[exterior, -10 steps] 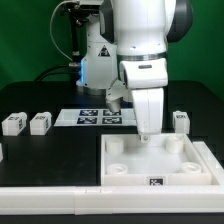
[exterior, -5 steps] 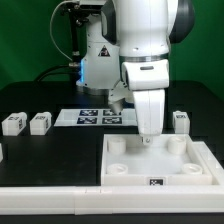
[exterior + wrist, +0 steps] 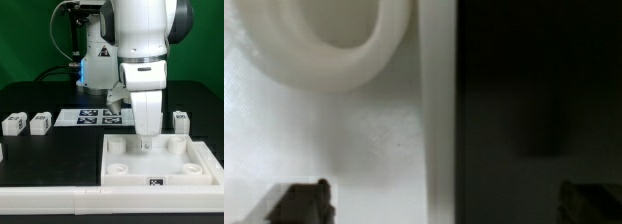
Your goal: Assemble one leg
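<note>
Three small white legs with marker tags stand on the black table in the exterior view: two at the left (image 3: 12, 124) (image 3: 40, 122) and one at the right (image 3: 180, 121). The large white tabletop (image 3: 120, 172) lies at the front, corner holes up. My gripper (image 3: 147, 141) hangs over the tabletop's far rim, near the leg at the right. In the wrist view my gripper (image 3: 446, 205) is open and empty. Its dark fingertips (image 3: 299, 202) straddle the tabletop's edge (image 3: 420, 130), with a round corner hole (image 3: 335, 30) ahead. No leg shows in the wrist view.
The marker board (image 3: 100, 117) lies flat behind the tabletop, partly under the arm. A long white bar (image 3: 50, 195) runs along the front edge. The arm's base and cables (image 3: 85, 50) stand at the back.
My gripper has stayed over the tabletop's far rim. The legs have not moved; the tabletop has shifted slightly right.
</note>
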Robot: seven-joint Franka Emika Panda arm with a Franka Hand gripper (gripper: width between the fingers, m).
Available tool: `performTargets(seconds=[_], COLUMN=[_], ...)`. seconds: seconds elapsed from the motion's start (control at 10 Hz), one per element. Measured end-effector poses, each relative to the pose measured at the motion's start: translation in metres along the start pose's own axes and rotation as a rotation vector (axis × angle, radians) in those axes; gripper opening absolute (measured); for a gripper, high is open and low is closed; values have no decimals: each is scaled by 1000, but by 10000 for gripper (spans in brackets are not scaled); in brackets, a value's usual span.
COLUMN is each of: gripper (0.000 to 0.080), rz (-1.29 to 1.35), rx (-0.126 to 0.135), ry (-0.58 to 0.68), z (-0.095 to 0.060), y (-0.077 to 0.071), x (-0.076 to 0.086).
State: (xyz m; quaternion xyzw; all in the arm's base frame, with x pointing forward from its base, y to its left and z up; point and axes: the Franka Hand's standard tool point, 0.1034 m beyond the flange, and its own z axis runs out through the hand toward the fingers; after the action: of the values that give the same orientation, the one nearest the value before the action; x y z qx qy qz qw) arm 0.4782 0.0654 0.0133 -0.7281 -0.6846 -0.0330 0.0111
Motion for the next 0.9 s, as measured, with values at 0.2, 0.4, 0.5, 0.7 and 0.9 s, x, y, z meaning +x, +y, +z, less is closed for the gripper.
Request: performTargets(seconds=[0.2,0.4,0.5,0.7,0.9], gripper=[646,649,649,649,649], rz=[31,72,104,257,284], rx=[-6,-23,-34,-87,-79], ry=[0,-3,-7,8,8], z=[-4,-19,-30,-45,-42], y=[1,-2,-8,-30,-32], x=[3,6,5,-3,-3])
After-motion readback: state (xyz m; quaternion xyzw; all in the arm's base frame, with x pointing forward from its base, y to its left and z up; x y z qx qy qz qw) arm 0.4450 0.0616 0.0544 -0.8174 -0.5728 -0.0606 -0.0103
